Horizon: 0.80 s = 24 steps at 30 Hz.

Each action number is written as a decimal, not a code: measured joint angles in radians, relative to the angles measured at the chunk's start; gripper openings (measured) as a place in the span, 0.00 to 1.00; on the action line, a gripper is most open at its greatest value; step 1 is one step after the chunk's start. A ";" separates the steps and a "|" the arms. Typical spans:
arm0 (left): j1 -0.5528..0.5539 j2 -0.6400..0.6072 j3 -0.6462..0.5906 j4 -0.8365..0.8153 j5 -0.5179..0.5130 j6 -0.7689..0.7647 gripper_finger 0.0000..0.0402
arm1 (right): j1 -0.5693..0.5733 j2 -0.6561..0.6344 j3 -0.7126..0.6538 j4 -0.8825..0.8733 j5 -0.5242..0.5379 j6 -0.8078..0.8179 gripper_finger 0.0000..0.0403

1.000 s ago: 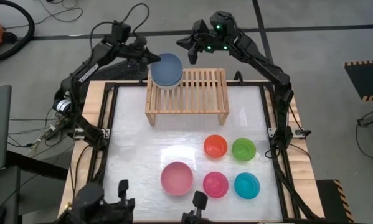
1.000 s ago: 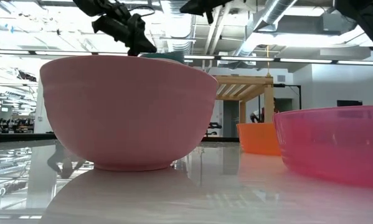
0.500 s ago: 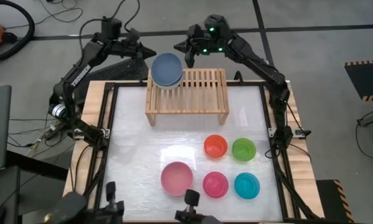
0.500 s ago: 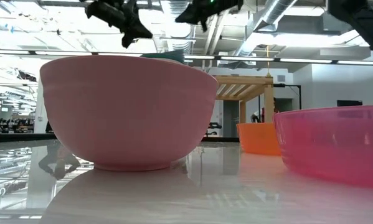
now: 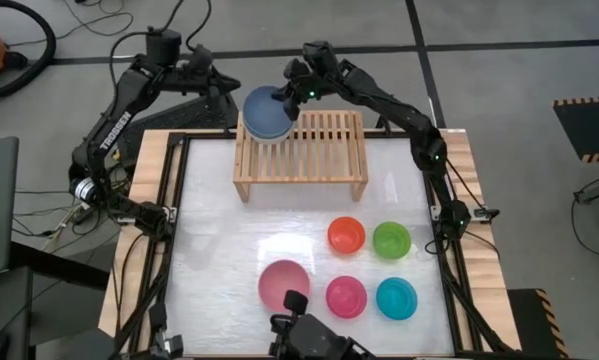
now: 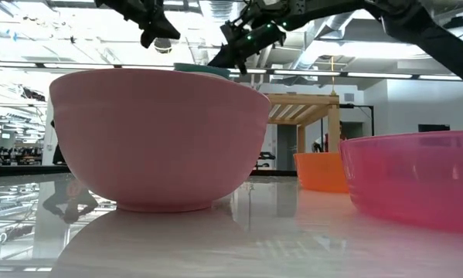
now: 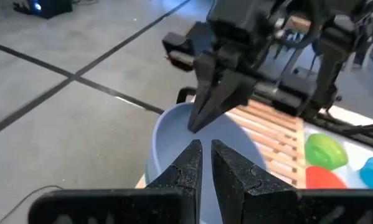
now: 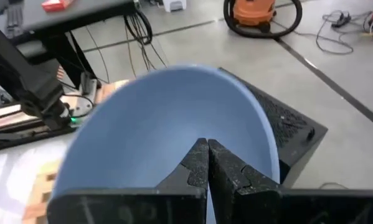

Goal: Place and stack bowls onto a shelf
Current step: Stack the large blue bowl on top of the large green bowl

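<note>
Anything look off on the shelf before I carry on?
The slate-blue bowl sits at the shelf's far-left corner, overhanging the edge. The shut right gripper is at its rim. Nothing spilled or damaged.

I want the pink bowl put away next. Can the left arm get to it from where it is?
Probably yes. The left tool hangs shut behind the shelf, beside the blue bowl. The pink bowl sits alone on the table's near side with nothing over it, though it looks a long stretch.
</note>
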 joint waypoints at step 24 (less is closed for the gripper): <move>-0.005 0.217 -0.050 0.260 0.015 0.069 0.05 | 0.001 -0.055 0.002 0.039 0.026 0.027 0.06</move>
